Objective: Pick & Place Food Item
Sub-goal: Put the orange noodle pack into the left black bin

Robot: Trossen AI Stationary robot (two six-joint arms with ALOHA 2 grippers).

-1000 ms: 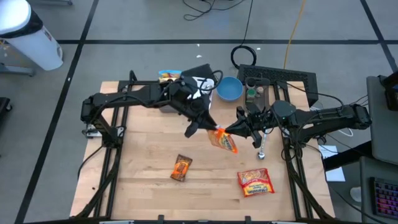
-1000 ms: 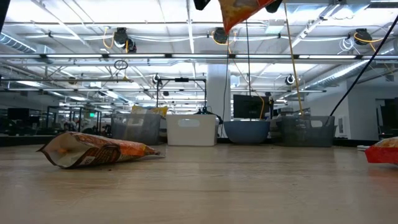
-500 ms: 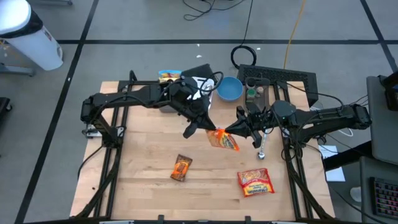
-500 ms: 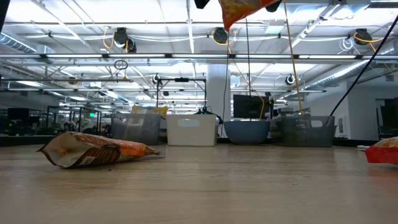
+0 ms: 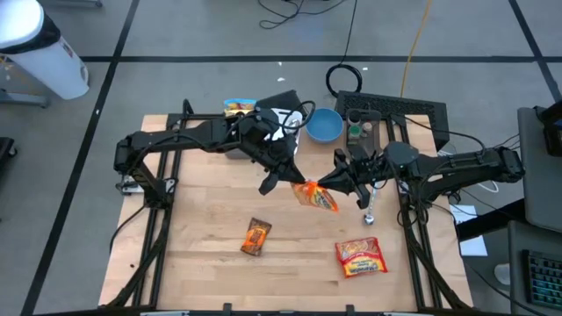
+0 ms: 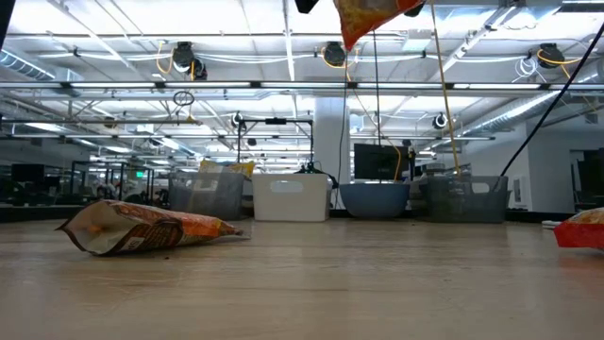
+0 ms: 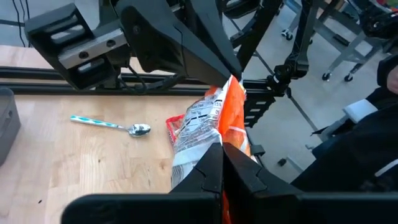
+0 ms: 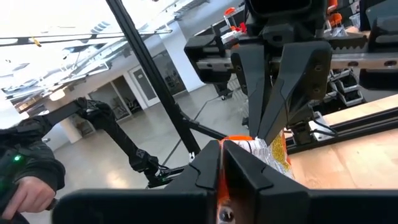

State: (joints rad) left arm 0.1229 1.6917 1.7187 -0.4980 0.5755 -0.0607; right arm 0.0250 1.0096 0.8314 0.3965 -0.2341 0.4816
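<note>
While aloft, snack bag [image 5: 315, 197] pinched between both tools, seemingly.

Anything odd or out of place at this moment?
Yes: one orange snack bag hangs above the table, pinched at opposite ends by the left gripper and the right gripper, both with jaws shut. Nothing looks spilled or damaged.

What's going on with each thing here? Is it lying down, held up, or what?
Orange snack bag: lifted off the table, pinched by both grippers.
Left gripper: shut on the bag.
Right gripper: shut on the bag.
Red packet: lying flat.
Brown packet: lying flat.
Spoon: lying on the table.
</note>
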